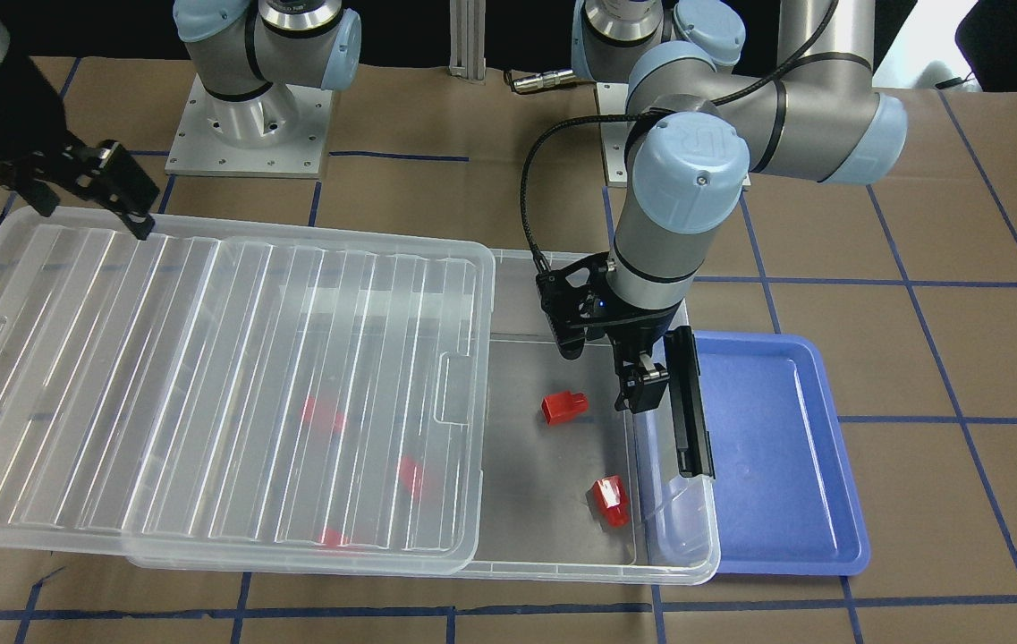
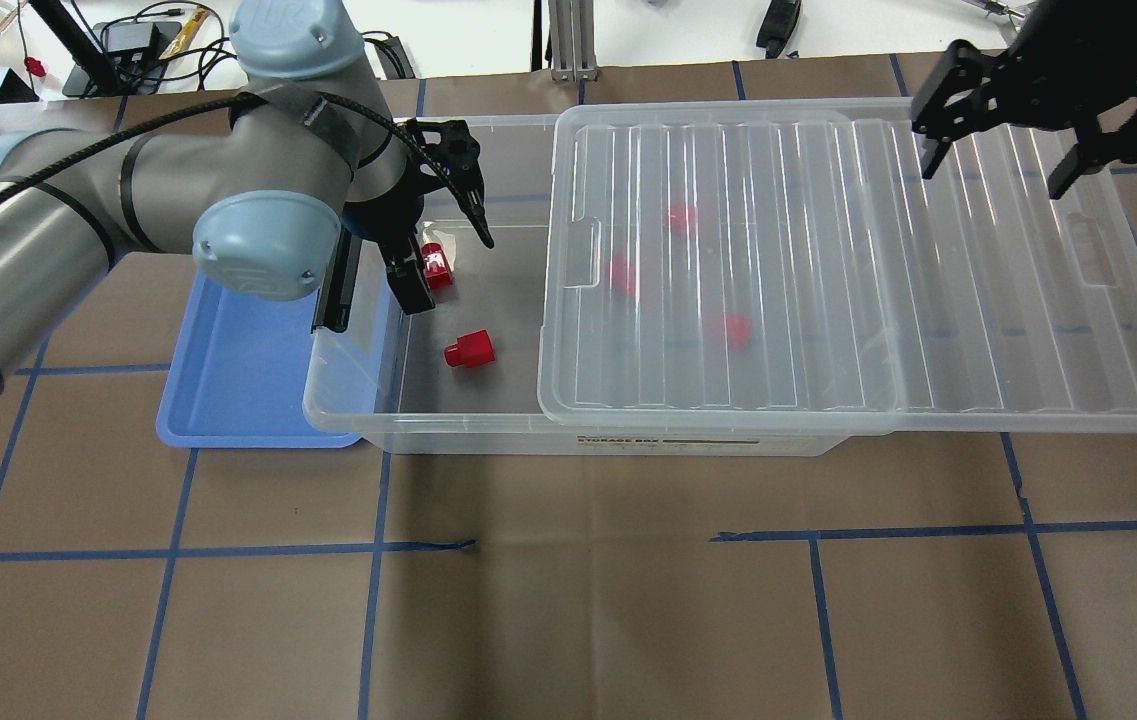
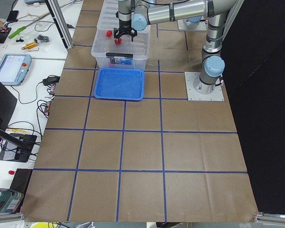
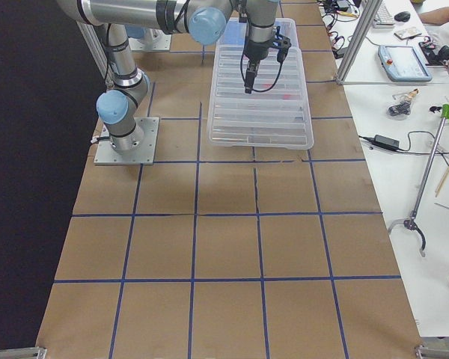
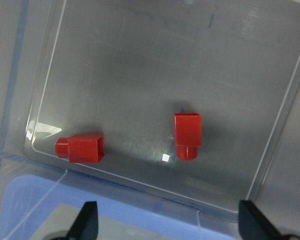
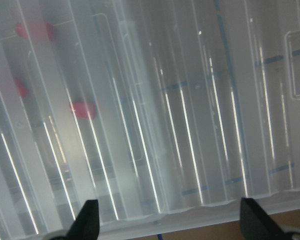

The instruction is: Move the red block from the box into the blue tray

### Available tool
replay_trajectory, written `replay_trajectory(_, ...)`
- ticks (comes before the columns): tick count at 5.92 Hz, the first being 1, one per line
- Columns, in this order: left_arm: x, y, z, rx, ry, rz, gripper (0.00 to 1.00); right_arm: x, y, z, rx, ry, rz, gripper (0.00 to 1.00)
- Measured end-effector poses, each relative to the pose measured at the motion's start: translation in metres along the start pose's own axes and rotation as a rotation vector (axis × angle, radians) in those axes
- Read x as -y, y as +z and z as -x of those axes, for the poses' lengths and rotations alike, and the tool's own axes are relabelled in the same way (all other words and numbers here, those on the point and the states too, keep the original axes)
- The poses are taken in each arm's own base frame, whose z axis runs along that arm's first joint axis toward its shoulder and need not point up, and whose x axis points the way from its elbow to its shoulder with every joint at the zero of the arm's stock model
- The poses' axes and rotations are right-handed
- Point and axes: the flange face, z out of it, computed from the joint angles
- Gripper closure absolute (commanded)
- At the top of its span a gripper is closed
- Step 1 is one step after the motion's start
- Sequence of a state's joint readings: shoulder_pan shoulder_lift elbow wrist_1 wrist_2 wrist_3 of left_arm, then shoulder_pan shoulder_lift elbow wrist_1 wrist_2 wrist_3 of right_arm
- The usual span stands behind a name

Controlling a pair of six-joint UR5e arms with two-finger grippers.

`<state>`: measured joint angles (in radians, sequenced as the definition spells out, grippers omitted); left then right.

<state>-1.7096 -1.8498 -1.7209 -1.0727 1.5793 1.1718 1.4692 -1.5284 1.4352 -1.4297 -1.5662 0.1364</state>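
- Label [image 2: 628, 438] on front wall of box [image 2: 448, 432] showing "STORAGE BOX" in dark capitals; finer print beside it blurring out, unreadable.
- Blue joint cap [image 1: 690, 165] on left arm [image 1: 812, 116] showing raised "UR" logo, appearing rotated in front-facing view.
- End label [image 3: 120, 60] on box short end appearing too small to read.

Bright, even overhead light, soft shadows, white glare streaks on the ribbed lid [image 6: 190, 125].
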Motion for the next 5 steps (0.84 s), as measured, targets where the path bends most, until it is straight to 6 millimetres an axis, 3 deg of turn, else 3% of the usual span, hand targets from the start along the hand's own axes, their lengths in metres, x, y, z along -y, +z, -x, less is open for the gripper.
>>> replay_trajectory(1,0.0,0.036,-0.006,0.017,-0.003,-0.024,0.02,-0.008,0.003,0.023,-0.004,-0.04,0.003,0.0)
replay_trajectory(2,-0.001,0.068,-0.014,0.018,-0.006,-0.049,0.02,-0.012,0.004,0.032,-0.004,-0.072,0.004,0.0)
replay_trajectory(4,0.001,0.115,-0.019,-0.006,-0.007,-0.084,0.07,-0.012,0.009,0.035,-0.007,-0.097,0.012,0.0)
replay_trajectory(5,0.001,0.128,-0.019,-0.025,-0.008,-0.09,0.48,-0.011,0.01,0.035,-0.008,-0.098,0.013,0.0)
